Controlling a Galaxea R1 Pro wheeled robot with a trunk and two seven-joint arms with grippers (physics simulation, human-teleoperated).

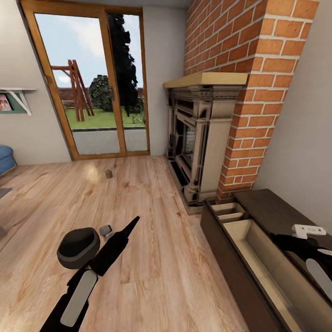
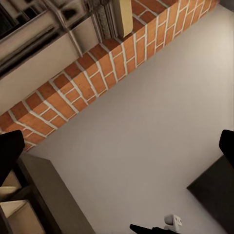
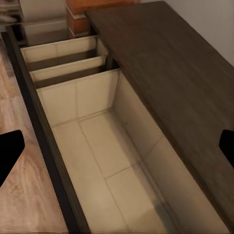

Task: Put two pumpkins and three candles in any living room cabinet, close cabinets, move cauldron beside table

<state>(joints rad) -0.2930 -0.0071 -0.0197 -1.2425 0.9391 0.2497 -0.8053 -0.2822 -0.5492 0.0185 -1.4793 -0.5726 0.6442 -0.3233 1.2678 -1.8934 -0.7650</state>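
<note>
Head view is showing the cabinet [image 1: 258,240] standing against the wall beside the brick fireplace [image 1: 203,138], its long drawer [image 1: 263,263] pulled open and its pale inside lying bare; the smaller compartments nearer the fireplace are part of the same drawer. Right wrist view is looking straight down into that long drawer [image 3: 107,161], and no pumpkin or candle is lying in it. One candle [image 1: 109,174] is sitting on the wood floor [image 1: 152,230] well away from the cabinet, toward the glass door [image 1: 92,83]. Another small grey thing [image 1: 105,229] near the left arm is its wrist camera.

The left gripper [image 1: 131,226] is pointing out over the floor, and its fingers seem spread and empty, judging by the dark tips at the edges of the left wrist view. The right gripper [image 1: 304,240] is hovering over the cabinet top beside the open drawer, likewise parted and holding nothing.

By my reckoning the task is barely begun: nothing is stowed, the drawer needs closing, and cauldron placement is left.
</note>
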